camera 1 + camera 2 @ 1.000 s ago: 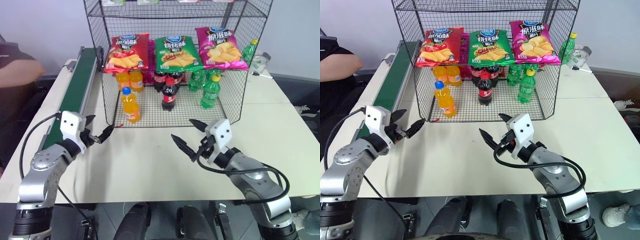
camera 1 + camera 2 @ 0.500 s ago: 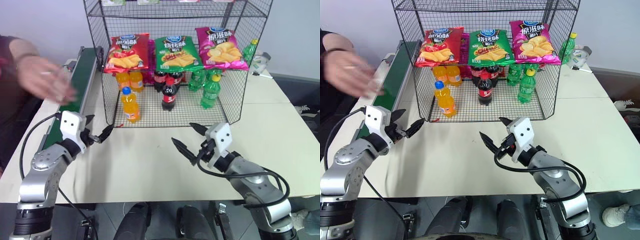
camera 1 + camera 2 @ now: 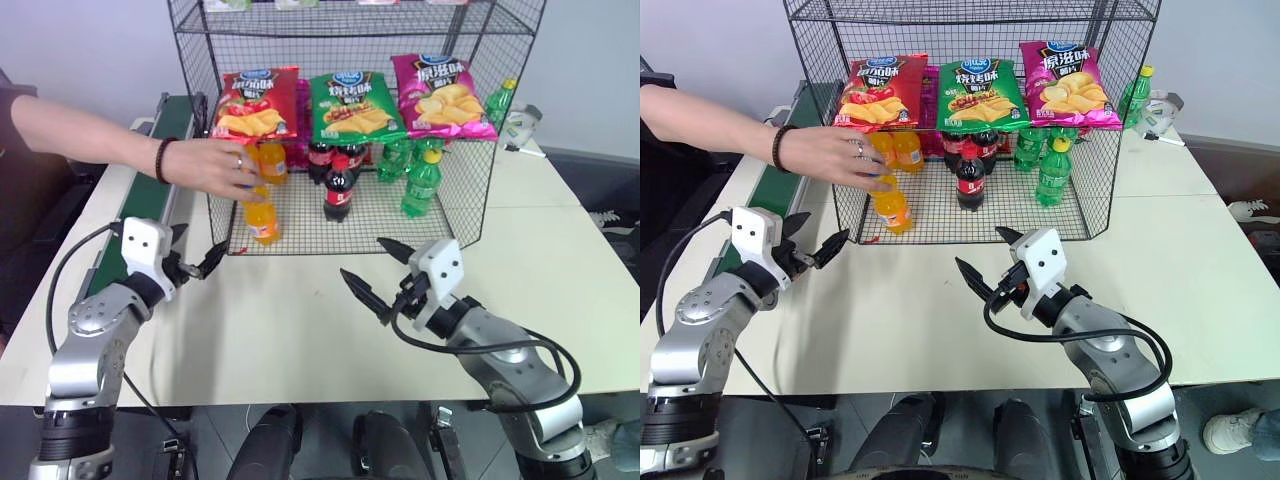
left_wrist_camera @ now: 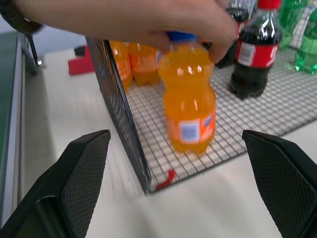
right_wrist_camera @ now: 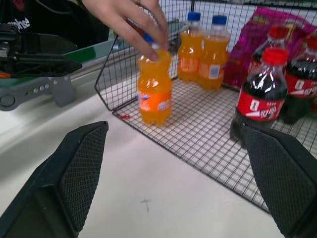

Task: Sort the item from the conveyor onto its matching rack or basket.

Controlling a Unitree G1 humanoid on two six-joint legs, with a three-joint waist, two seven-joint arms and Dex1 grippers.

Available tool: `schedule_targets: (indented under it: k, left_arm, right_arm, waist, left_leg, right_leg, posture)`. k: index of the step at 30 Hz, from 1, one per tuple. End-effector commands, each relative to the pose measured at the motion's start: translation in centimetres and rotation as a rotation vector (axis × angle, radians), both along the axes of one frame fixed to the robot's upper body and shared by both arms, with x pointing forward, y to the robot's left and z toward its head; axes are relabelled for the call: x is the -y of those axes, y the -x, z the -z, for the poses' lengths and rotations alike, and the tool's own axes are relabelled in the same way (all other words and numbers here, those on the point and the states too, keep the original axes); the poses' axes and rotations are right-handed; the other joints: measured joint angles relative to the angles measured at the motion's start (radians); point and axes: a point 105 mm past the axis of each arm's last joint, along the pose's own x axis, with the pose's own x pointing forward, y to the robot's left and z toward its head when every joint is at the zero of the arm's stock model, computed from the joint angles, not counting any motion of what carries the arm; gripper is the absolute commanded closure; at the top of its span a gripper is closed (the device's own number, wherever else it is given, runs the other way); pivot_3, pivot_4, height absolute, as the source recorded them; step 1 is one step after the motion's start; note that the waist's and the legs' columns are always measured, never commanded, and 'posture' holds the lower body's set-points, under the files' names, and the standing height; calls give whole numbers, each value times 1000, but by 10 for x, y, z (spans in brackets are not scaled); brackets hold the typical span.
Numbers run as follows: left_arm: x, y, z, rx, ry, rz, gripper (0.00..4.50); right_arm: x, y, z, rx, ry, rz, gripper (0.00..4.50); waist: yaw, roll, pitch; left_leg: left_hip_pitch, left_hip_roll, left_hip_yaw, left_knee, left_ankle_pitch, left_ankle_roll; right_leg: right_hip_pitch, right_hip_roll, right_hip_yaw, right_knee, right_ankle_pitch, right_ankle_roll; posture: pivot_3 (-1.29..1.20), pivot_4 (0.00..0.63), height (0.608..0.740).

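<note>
Person's hand (image 3: 215,168) has reached in from upper left since the earlier frames and now pinches the cap of the orange soda bottle (image 3: 262,217), which stands on the rack (image 3: 470,215) floor at its front left corner.

Near: both arms unmoved at lower frame. Left gripper (image 3: 196,262) and right gripper (image 3: 385,272) fingers spread wide, holding nothing.

Far: conveyor (image 3: 150,175) at left edge looks bare where visible.

Judgement: bottle already sits in the rack with its matches; person may be pulling it for a reset.

Hidden: the cap is covered by the person's fingers; the arm crosses part of the belt; rack's upper shelves are cut off at the top.
</note>
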Motion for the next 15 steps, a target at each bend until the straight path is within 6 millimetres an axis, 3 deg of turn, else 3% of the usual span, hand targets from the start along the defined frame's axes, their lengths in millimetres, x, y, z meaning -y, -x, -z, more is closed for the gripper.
schedule_targets:
  k: [1,15]
  left_arm:
    - [0,-3,-13,60,-6,-12,32]
    - [-12,4,-19,61,9,-83,32]
  right_arm:
    - [-1,-2,-13,51,-19,-7,0]
    - [-1,1,-11,50,-23,-27,0]
  waist:
    - [0,0,0]
    - [0,0,0]
  left_leg:
    - [0,0,0,0,0,0]
    - [0,0,0,0,0,0]
  right_leg:
    - [0,0,0,0,0,0]
    - [0,0,0,0,0,0]
  posture:
    - [0,150,740]
    - [0,150,740]
